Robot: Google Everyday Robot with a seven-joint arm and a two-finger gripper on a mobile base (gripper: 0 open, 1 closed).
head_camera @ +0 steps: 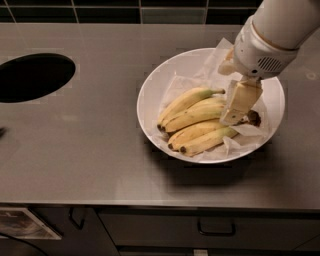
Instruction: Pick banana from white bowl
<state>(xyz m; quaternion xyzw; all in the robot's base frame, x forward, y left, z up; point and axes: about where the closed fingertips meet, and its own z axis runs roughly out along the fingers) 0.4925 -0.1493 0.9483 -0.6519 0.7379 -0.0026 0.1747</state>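
Note:
The white bowl (150, 89) sits on the steel counter, right of centre, lined with crumpled white paper (219, 56). Several yellow bananas lie side by side in it. The banana (196, 115) is the long one second from the top; its dark brown stem stub (254, 118) pokes out at the right. A banana with a thin green stem (192, 98) lies above it and two shorter ones (202, 138) below. My gripper (239, 106) hangs from the white arm over the right half of the bowl, right above the bananas' stem ends, hiding part of the banana.
A round dark hole (33, 77) is cut into the counter at the left. A black tiled wall (100, 11) runs along the back. The counter's front edge has drawers with handles (216, 231) below it.

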